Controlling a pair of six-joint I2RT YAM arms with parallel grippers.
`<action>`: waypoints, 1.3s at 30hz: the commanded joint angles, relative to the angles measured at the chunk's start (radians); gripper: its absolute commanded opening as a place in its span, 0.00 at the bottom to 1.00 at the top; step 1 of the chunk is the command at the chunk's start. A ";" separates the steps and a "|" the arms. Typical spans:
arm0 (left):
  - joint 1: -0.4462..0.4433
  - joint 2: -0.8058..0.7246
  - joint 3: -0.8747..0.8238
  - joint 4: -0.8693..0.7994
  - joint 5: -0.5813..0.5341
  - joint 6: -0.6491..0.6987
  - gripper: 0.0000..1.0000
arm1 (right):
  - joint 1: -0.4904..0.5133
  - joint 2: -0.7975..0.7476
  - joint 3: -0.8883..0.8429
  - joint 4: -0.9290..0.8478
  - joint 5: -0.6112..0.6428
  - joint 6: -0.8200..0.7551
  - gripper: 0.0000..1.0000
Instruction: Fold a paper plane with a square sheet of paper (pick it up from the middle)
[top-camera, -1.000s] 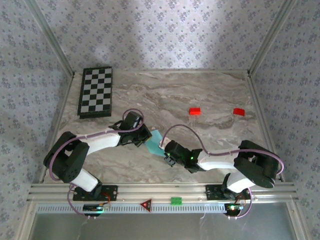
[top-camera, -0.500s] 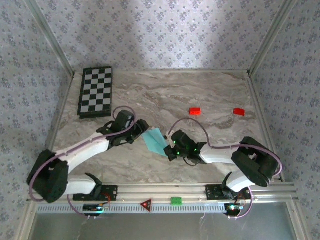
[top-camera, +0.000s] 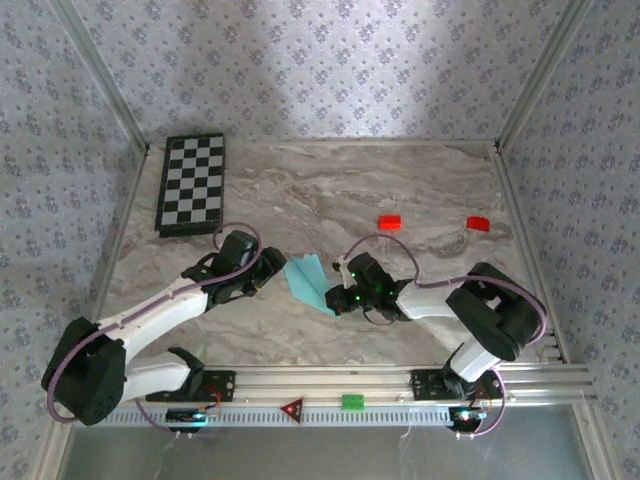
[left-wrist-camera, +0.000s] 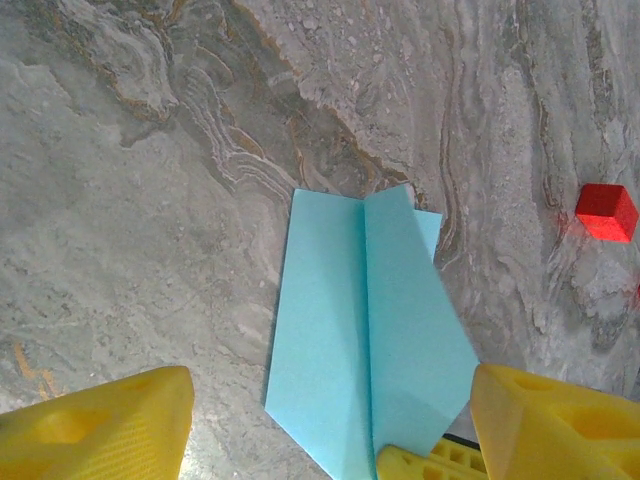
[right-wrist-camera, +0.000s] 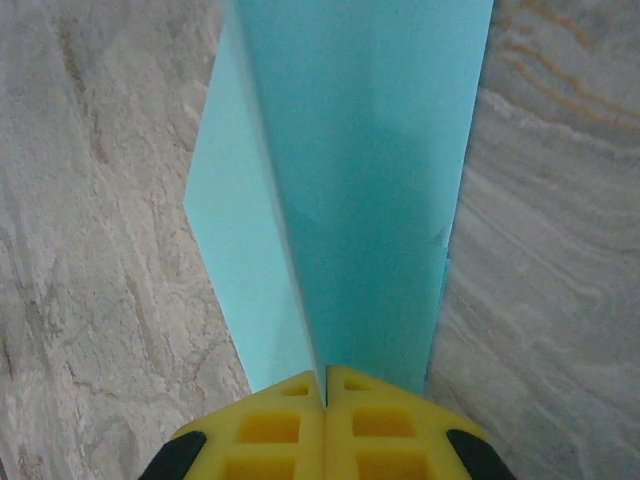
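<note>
Paper plane (top-camera: 310, 283) pinched at crease by right gripper (right-wrist-camera: 325, 385), 4 o'clock; left gripper (left-wrist-camera: 330, 405) gaping, empty. Lone pinch, folds could spring open imo.

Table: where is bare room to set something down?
Bare marble between the chessboard and the red blocks; also the strip between the plane and the near rail. Crowded mid-table: left gripper and right gripper at the plane.
</note>
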 joint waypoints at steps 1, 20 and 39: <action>0.004 0.021 0.021 -0.012 0.015 -0.006 0.73 | 0.003 0.028 0.032 -0.018 -0.005 0.039 0.01; -0.034 0.206 0.047 0.288 0.240 0.027 0.13 | 0.000 0.082 -0.020 0.140 -0.035 0.176 0.07; -0.079 0.483 0.152 0.413 0.307 0.050 0.02 | -0.033 0.098 -0.062 0.240 -0.080 0.224 0.11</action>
